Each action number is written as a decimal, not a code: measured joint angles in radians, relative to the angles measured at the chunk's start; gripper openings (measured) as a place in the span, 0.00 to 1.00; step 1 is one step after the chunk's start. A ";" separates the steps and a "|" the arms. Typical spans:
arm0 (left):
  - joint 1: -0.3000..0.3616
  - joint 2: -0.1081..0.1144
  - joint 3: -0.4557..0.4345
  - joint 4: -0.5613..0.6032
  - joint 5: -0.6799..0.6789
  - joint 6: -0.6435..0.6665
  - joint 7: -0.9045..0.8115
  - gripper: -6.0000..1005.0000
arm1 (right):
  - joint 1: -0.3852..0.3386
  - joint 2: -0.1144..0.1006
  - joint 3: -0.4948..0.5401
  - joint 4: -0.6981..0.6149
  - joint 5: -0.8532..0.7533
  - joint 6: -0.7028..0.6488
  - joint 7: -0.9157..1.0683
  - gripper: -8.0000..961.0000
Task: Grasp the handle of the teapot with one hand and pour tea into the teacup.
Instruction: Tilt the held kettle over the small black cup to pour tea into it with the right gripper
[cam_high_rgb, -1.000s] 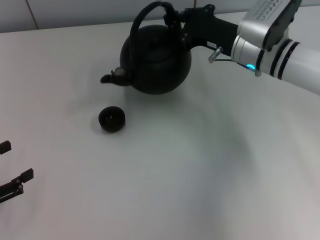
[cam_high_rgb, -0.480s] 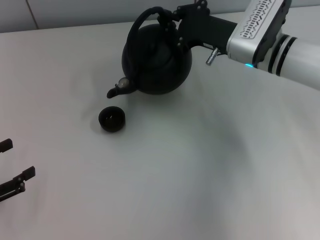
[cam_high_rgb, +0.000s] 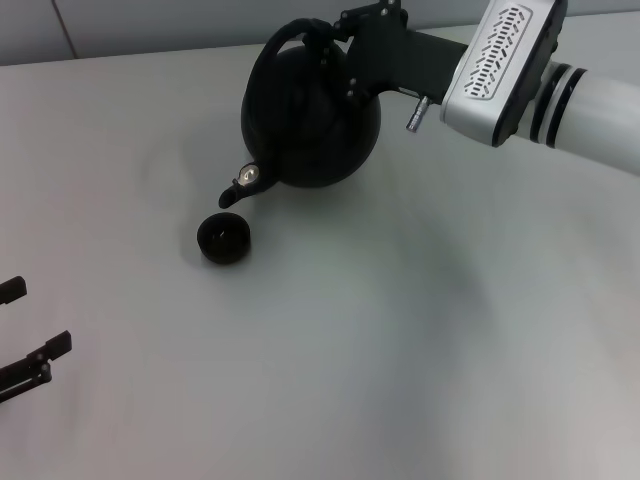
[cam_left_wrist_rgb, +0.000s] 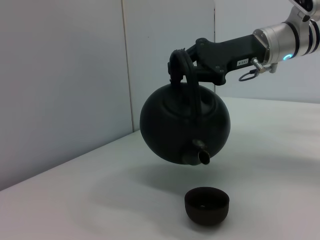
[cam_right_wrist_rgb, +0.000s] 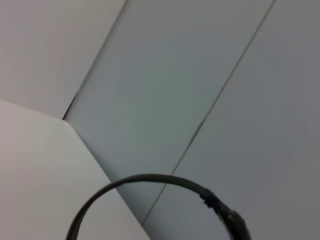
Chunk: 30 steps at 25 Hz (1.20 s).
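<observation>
My right gripper is shut on the black arched handle of the teapot and holds the pot in the air, tilted with its short spout pointing down. The small dark teacup stands on the table just below and in front of the spout. The left wrist view shows the teapot hanging above the teacup, spout over the cup, and the right gripper on the handle. The right wrist view shows only the handle's arc. My left gripper is parked at the near left edge.
A plain white table carries the cup. A pale panelled wall rises behind the table's far edge.
The right gripper has tipped the teapot further, so the spout has swung down and toward the cup. The cup and the left arm have not moved.
</observation>
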 joint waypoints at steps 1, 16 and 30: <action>0.000 -0.001 -0.001 0.000 0.000 0.000 0.000 0.80 | 0.001 0.000 0.000 -0.001 0.000 0.000 -0.009 0.09; -0.002 -0.007 -0.012 0.003 0.000 0.002 -0.001 0.80 | 0.016 0.003 -0.049 -0.017 0.000 0.008 -0.092 0.09; -0.003 -0.011 -0.012 0.011 0.001 0.001 -0.002 0.80 | 0.015 0.006 -0.074 -0.015 0.009 0.000 -0.176 0.09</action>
